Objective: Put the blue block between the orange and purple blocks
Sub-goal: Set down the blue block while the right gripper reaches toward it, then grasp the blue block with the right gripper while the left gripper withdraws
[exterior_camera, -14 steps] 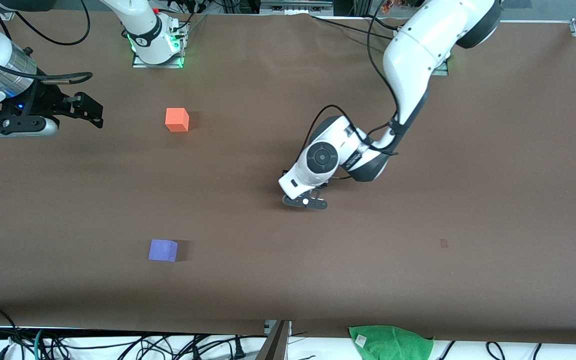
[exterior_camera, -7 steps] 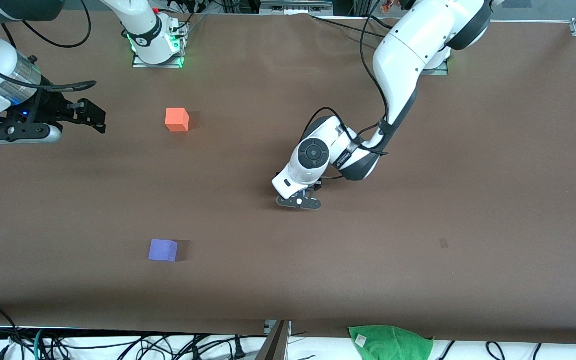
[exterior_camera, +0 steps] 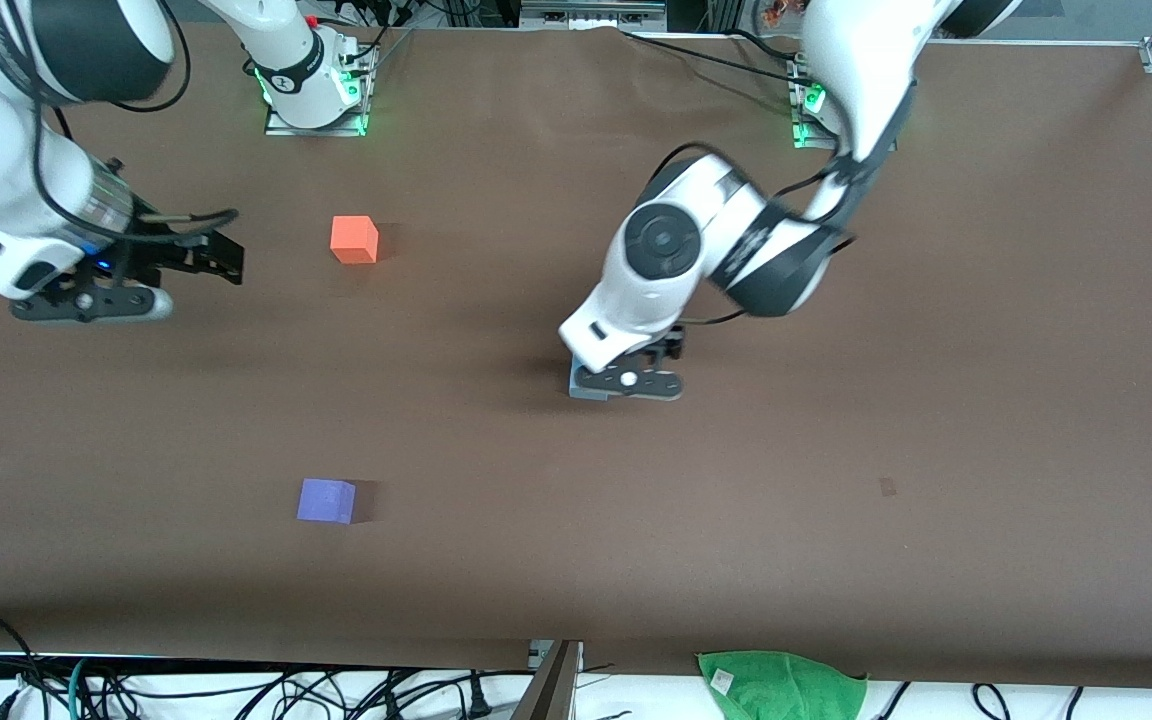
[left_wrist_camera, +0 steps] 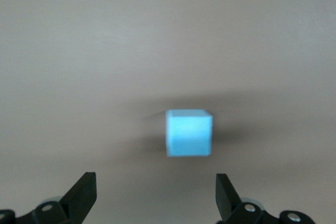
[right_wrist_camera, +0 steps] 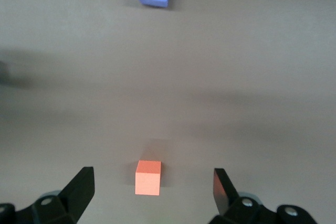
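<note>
**Ana:** Brown matte bench [exterior_camera: 986, 400], cables and a crumpled green cloth [exterior_camera: 781, 688] hanging at its nearest edge. What sits closest on the surface itself?

**Ben:** Nearest the front camera is the small violet-purple matte cube [exterior_camera: 326, 500], toward the right arm's end. Farther off, near the middle of the bench, lies the small light sky-blue matte cube [exterior_camera: 581, 386], mostly hidden under the left gripper [exterior_camera: 626, 382] in the front view. Farthest of the three is the small bright orange matte cube [exterior_camera: 354, 240], roughly in line with the purple one.

**Ana:** Why that layout?

**Ben:** My reading: orange and purple stand well apart, leaving a bare gap for the blue cube, which must travel toward the right arm's end to reach it.

**Ana:** And the fingers?

**Ben:** The left wrist view shows the left gripper's fingers [left_wrist_camera: 84, 195] spread wide, much wider than the blue cube, which rests on the bench between their line and touches neither. Nothing is held. The gripper is rising away from the cube, so I judge it has already let go.

**Ana:** The other arm?

**Ben:** The right gripper [exterior_camera: 221, 258] is coming down over the bench beside the orange cube, fingers [right_wrist_camera: 79, 187] also wide and empty; its wrist view looks past orange to purple.
</note>
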Tool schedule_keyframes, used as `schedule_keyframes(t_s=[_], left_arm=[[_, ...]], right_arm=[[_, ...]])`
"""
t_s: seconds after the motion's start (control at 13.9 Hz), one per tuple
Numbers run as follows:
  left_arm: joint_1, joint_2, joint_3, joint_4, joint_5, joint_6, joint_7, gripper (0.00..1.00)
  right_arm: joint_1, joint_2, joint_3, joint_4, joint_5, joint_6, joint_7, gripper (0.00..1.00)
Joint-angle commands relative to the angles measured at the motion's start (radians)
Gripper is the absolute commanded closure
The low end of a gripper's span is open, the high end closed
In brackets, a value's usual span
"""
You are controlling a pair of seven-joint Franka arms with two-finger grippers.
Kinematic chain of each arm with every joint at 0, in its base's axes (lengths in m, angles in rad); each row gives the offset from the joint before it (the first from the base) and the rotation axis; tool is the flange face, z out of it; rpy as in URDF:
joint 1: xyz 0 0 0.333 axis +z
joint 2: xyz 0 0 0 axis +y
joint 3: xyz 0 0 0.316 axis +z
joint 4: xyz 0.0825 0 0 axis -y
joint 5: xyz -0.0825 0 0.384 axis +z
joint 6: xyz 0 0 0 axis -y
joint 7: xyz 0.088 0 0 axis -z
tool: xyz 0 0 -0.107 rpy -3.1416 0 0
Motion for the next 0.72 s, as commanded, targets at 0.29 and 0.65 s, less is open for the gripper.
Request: schedule_keyframes(t_s=[0.29,0.65], left_arm=[[0.227,-0.192,-0.006,-0.038,-0.041,-0.365,0.252,0.00],[0.239,-0.226,0.000,-0.038,-0.039,-0.416,0.252,0.00]], right_arm=[[0.121,0.170,0.003,0.018,0.066,0.114,0.094,0.00],[0.322,0.390,0.003,0.075,0.080,0.420,0.399,0.00]])
